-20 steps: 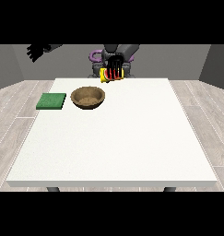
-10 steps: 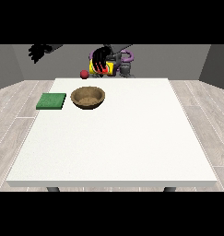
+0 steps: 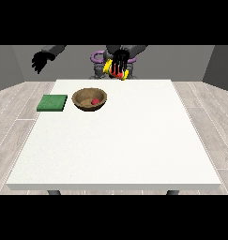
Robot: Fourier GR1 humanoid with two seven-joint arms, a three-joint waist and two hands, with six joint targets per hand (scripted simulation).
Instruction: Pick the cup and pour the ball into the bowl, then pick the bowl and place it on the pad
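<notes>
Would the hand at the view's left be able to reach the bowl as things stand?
Probably yes: that hand is raised beyond the table's far edge holding nothing, and nothing stands between it and the bowl.

A red ball (image 3: 95, 101) lies inside the brown bowl (image 3: 83, 96), just right of the green pad (image 3: 52, 103). Beyond the table's (image 3: 134, 150) far edge, a hand (image 3: 118, 63) grips the yellow cup (image 3: 109, 71).

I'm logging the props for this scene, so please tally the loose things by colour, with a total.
Green: 1, the pad
Brown: 1, the bowl
Red: 1, the ball lying in the bowl
Yellow and red: 1, the cup, held above the table's far edge by the hand at the view's right
Total: 4
</notes>
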